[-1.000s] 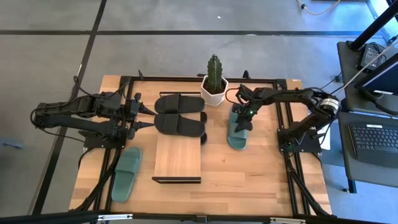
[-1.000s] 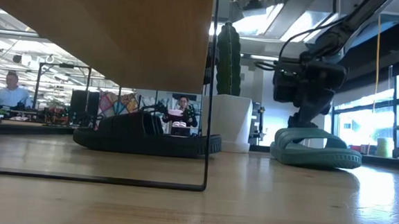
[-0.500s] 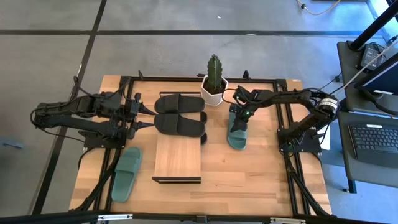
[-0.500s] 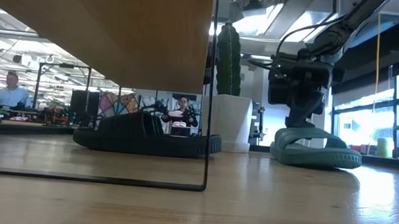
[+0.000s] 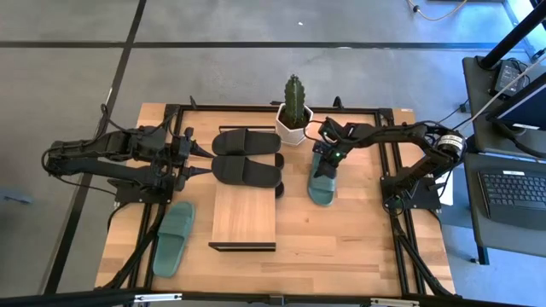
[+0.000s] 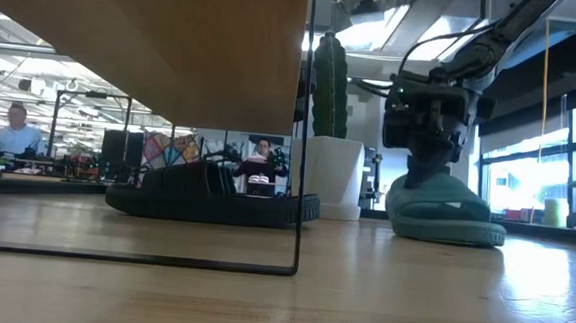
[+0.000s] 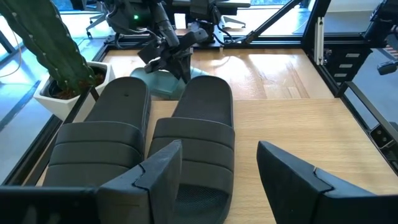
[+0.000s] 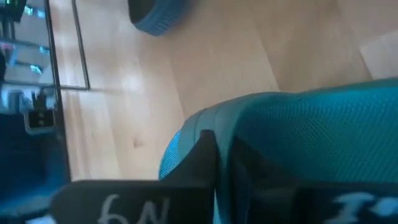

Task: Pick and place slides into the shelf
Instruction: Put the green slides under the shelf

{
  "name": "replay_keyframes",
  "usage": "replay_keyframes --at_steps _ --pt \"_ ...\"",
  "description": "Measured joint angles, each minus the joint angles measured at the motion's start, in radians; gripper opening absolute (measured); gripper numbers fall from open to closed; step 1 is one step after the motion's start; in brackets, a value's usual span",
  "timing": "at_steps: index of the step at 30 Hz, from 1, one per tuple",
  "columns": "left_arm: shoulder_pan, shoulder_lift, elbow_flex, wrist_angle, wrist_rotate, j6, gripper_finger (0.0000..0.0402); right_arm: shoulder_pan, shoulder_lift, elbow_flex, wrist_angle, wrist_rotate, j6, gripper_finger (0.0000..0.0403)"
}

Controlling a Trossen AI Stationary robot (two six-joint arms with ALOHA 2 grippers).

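A green slide lies on the table to the right of the shelf, and my right gripper is shut on it at its far end. A second green slide lies left of the shelf. Two black slides lie side by side on their soles on top of the shelf, at its far end. My left gripper stands open just left of the black slides, touching nothing. In the low view the shelf's plank fills the upper left. My right gripper pinches the green slide's strap between its two fingers, at the strap's edge toward the slide's far end. The fingers come from above, slanting down. The slide's sole rests on the table.
A potted cactus stands at the far edge, between the black slides and my right gripper. A black metal frame runs around the table. Bare wood lies near the front edge, right of the shelf.
My right gripper has shut on the green slide's strap and gone a little toward the table's left edge. The slide has slid and turned slightly leftward with it, its sole staying on the table.
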Motion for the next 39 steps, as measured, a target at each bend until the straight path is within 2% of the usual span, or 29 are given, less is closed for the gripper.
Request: replay_keyframes --at_steps 4,9,16,20,24,28,33,39 --pt "0.000 0.000 0.000 0.000 0.000 -0.001 0.0199 0.038 -0.003 0.000 0.003 0.004 0.121 0.0024" --pt "0.000 0.000 0.000 -0.003 0.000 0.000 0.0199 0.136 -0.038 0.000 0.026 0.030 0.299 0.0013" --pt "0.000 0.000 0.000 -0.026 0.000 0.000 0.0199 0.346 -0.184 -0.037 0.131 0.255 0.599 0.0015" --pt "0.000 0.000 0.000 -0.026 0.000 0.000 0.0199 0.480 -0.287 -0.167 0.392 0.372 0.830 0.0014" --pt "0.000 0.000 0.000 -0.020 0.000 0.000 0.0199 0.597 -0.348 -0.308 0.637 0.567 1.026 0.0014" --pt "0.000 0.000 0.000 -0.017 0.000 -0.010 0.0199 0.708 -0.345 -0.399 0.791 0.767 1.186 0.0014" --pt "0.000 0.000 0.000 -0.016 0.000 -0.053 0.0199 0.810 -0.314 -0.417 0.897 0.993 1.342 0.0015" --pt "0.000 0.000 0.000 -0.017 0.000 -0.040 0.0199 0.843 -0.246 -0.375 0.894 1.054 1.447 0.0016"
